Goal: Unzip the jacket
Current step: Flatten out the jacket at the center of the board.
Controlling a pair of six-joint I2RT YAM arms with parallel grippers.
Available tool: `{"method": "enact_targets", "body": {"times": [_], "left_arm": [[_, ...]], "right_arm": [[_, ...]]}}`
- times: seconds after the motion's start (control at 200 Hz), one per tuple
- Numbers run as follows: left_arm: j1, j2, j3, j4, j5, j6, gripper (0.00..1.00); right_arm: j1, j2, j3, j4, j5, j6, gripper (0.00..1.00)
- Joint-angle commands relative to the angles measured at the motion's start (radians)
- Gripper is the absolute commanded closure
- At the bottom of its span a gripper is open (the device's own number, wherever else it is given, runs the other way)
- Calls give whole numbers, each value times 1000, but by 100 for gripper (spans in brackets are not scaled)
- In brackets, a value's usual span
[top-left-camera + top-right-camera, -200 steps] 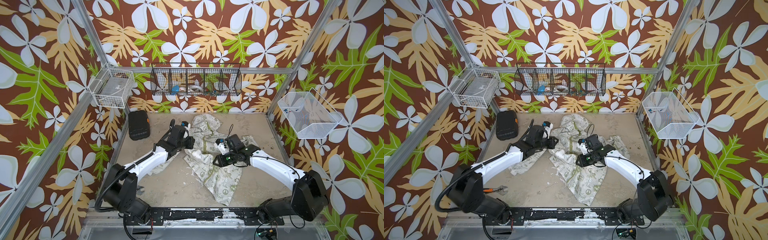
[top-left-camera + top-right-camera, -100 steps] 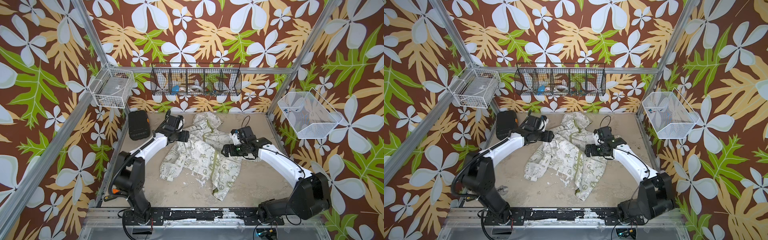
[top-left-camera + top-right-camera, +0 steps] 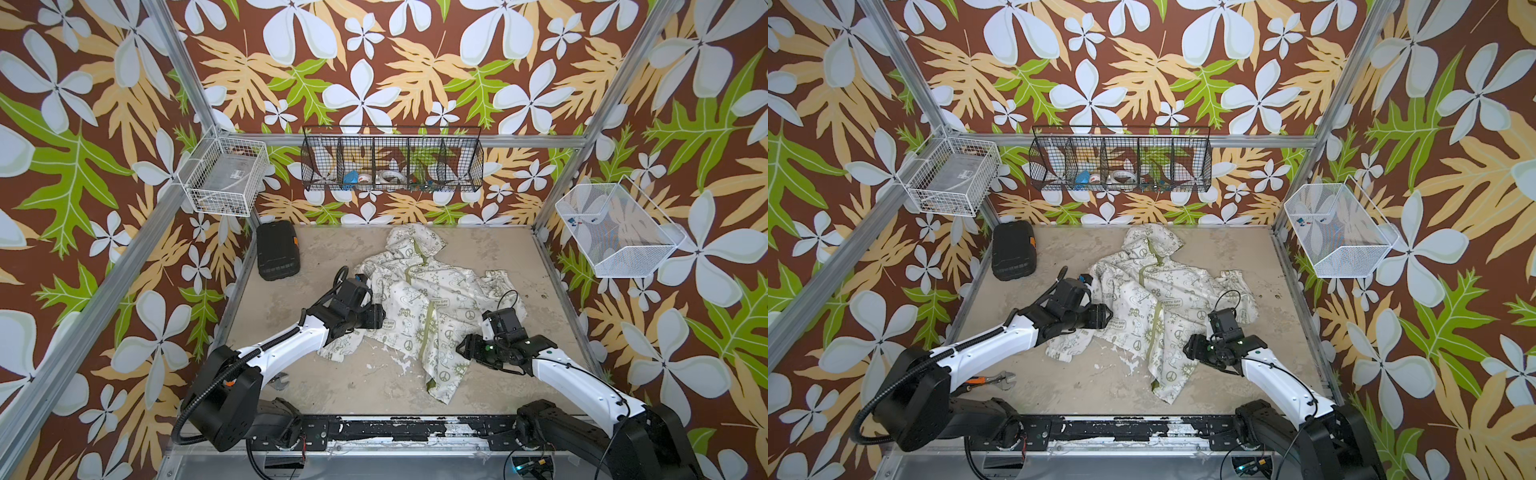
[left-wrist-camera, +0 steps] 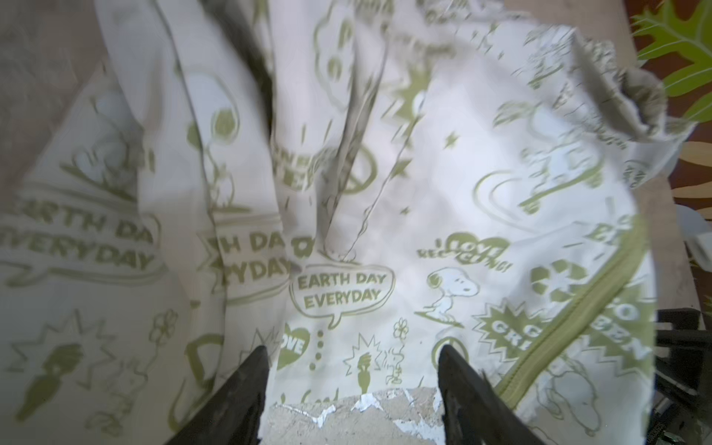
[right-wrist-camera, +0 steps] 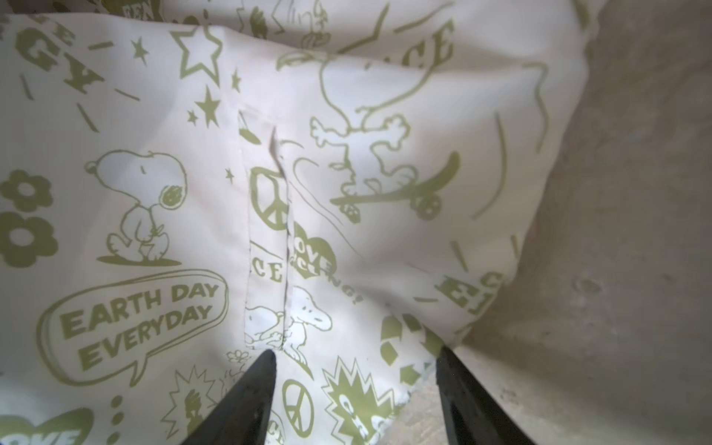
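Mia: What could go wrong here?

Tom: The left gripper [image 4: 352,346] has its fingers spread apart, and nothing is in them. The right gripper [image 5: 356,349] is spread too, and empty. So nothing pins the jacket [image 3: 449,291] down. If one gripper tugs alone, I think the whole jacket slides on the table [image 3: 353,382] and the zipper [image 4: 570,318] does not open.

Mia: Anything else?

Tom: The cloth is loose and bumpy. A gripper could pinch a fold and miss the zipper. I cannot see the spot on it where you pull, so it is easy to grab the wrong bit.

Mia: Where is the jacket from the grippers?

Tom: Right under both of them. The left fingertips [image 4: 254,377] hang over one edge of it, and the print spreads out ahead. The right fingertips [image 5: 262,381] sit over the cloth near another edge, with bare table just beside.

Mia: And the zipper?

Tom: It is the green line between the two grippers, off to the side of each. It runs away from them, up to the hood [image 3: 415,245], the part farthest from both.
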Motion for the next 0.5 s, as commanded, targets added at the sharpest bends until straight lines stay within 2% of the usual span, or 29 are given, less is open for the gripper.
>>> {"method": "enact_targets", "body": {"times": [0.0, 0.19, 0.3, 0.4, 0.495], "left_arm": [[-20, 43, -8, 68, -90, -92, 31], [-20, 203, 15, 48, -157, -160, 30], [-20, 311, 60, 0, -125, -202, 30], [-18, 344, 83, -23, -130, -245, 30], [-14, 349, 122, -73, -194, -196, 28]], "right_arm": [[1, -10, -20, 55, 2, 38, 34], [1, 3, -77, 101, 11, 46, 38], [1, -5, -117, 131, 8, 56, 40], [1, 3, -132, 142, 8, 55, 40], [1, 9, -137, 147, 15, 44, 42]]}}
